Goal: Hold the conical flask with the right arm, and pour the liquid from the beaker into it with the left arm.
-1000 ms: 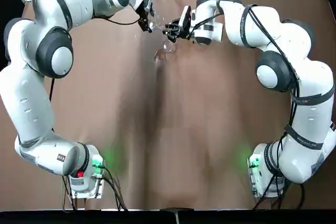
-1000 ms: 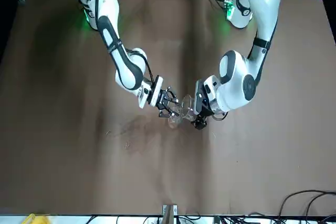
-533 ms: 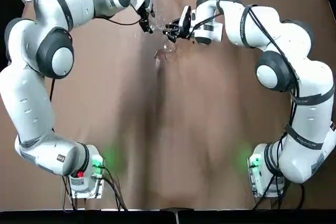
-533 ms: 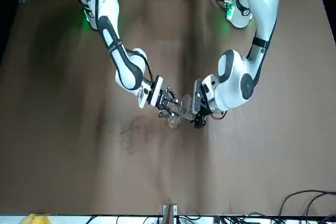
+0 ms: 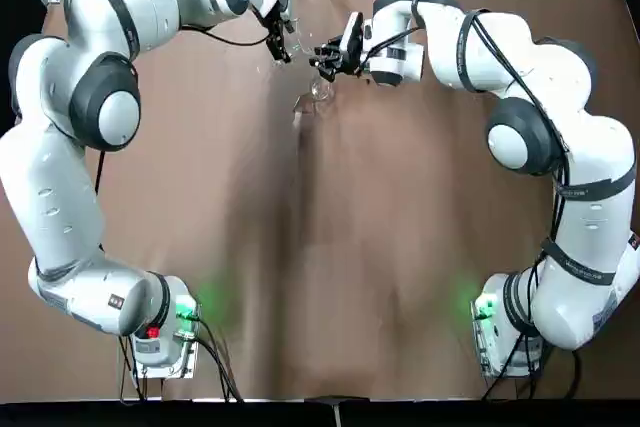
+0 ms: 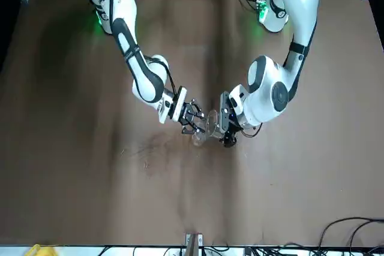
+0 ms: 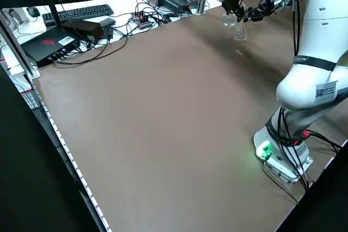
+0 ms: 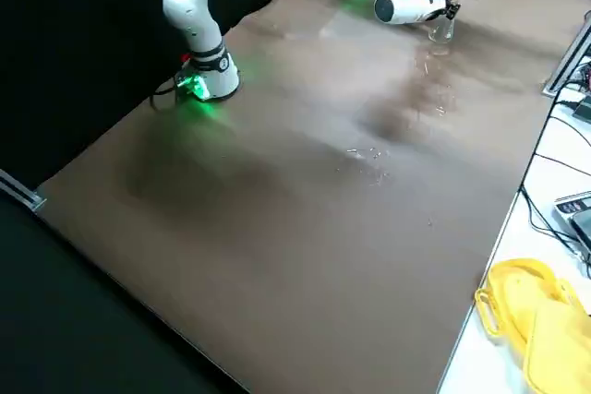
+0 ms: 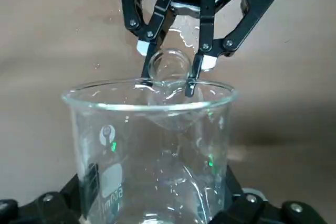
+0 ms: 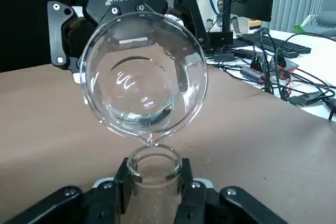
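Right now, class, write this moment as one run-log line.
left gripper: spread wide around beaker, tipped | right gripper: shut on conical flask neck | spout over flask mouth | stage: pouring

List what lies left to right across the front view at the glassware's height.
Right tool gripping the conical flask → tilted beaker → left tool gripping the beaker.
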`<state>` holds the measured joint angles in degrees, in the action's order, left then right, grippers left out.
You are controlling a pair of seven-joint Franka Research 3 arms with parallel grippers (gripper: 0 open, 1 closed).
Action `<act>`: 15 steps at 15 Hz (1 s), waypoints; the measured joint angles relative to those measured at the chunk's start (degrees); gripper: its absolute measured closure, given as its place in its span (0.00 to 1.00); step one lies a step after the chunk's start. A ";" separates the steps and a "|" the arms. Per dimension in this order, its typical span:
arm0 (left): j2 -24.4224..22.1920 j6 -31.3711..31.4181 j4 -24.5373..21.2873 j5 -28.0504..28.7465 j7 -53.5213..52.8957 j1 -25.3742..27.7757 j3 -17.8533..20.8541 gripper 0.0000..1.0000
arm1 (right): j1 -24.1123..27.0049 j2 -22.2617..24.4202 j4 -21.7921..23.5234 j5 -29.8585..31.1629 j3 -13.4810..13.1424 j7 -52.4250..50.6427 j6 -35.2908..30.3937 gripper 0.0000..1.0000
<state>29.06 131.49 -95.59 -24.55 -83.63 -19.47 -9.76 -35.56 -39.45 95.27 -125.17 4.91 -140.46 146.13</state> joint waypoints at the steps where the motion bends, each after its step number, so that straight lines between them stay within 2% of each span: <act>1: -0.10 0.00 0.09 1.06 0.89 -0.02 -0.06 0.02 | -0.03 -0.02 0.00 0.00 0.00 0.00 0.02 0.61; 12: -0.56 -0.08 0.43 6.47 2.70 -1.69 -0.07 0.02 | -0.17 -0.05 -0.18 -0.13 -0.04 0.00 0.24 0.61; 15: -1.00 -0.27 0.51 10.16 5.60 -2.14 -0.25 0.02 | -0.24 -0.06 -0.19 -0.13 -0.04 0.00 0.40 0.61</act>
<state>28.06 131.22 -95.09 -14.39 -78.02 -21.61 -10.01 -35.80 -39.51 95.09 -125.29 4.87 -140.46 146.54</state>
